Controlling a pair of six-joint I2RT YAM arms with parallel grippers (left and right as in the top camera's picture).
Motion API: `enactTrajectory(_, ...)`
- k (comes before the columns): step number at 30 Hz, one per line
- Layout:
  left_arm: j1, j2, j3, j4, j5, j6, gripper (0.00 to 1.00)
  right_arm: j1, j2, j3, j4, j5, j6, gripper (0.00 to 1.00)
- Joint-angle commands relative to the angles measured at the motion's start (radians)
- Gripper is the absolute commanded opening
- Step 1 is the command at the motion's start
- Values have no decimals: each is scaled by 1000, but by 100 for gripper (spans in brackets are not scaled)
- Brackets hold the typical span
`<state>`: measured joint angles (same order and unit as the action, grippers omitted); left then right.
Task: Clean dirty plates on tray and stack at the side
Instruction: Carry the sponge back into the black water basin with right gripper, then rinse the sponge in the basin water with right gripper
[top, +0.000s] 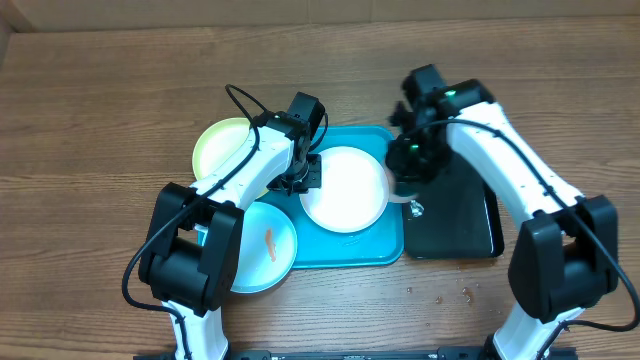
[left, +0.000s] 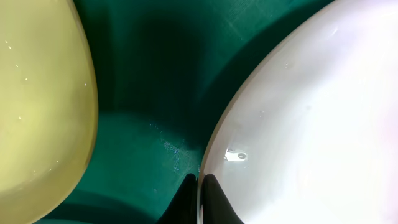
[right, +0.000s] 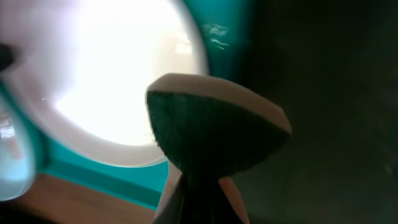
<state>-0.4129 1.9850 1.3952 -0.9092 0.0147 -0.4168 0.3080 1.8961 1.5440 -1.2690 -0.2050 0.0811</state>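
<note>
Wood-grain table (top: 90, 110) lies beneath. At the tray (top: 385, 255) centre, the left gripper (left: 199, 198) pinches the glossy white plate (top: 345, 188) by its thin rim. The right gripper (right: 194, 202) clamps a soft sponge (right: 217, 134) over the tray's right edge. Hold that rim steady and set the sponge down. The smeared blue plate (top: 265, 245) overlaps the tray's lower-left, the yellow-green plate (top: 222, 150) its upper-left.

1. Overhead view: even, diffuse light from above; sharp except for the blurred right gripper; only soft, short shadows on the wooden table (top: 100, 120).
2. Left wrist view: white plate (left: 311, 118) bright, with one small specular glint near its rim; tray (left: 149, 81) darkly shadowed at centre; focus mostly sharp.
3. Right wrist view: white plate blown out to glare; sponge (right: 217, 134) close, dark, blurred; right half dim.
</note>
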Motion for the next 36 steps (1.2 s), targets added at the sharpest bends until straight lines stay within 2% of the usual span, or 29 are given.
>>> enactTrajectory(1,-6,10,19,1,3,-10,4,-71,-21,-10,-35,217,-3,4)
enactTrajectory(5,-6,10,19,1,3,-10,4,-118,-21,-77,-8,235,-3,4)
enactTrajectory(13,-6,10,19,5,3,-10,5,-141,-21,-253,201,267,-3,4)
enactTrajectory(14,-6,10,19,5,3,-10,5,-141,-21,-261,211,267,-3,9)
enactTrajectory(16,-6,10,19,5,3,-10,6,-141,-21,-271,227,267,-3,50)
enactTrajectory(19,-6,10,19,5,3,-10,7,-142,-21,-266,235,267,-3,74)
enactTrajectory(22,-6,10,19,5,3,-10,10,-141,-21,-254,228,264,5,75)
enactTrajectory(24,-6,10,19,5,3,-10,11,-141,-21,-254,219,262,28,68)
enactTrajectory(26,-6,10,19,5,3,-10,11,-141,-21,-256,200,245,27,55)
enactTrajectory(27,-6,10,19,5,3,-10,11,-141,-21,-259,195,240,27,53)
enactTrajectory(34,-6,10,19,9,4,-10,11,-140,-21,-299,217,226,34,53)
enactTrajectory(36,-6,10,19,9,4,-10,11,-140,-21,-300,223,225,50,59)
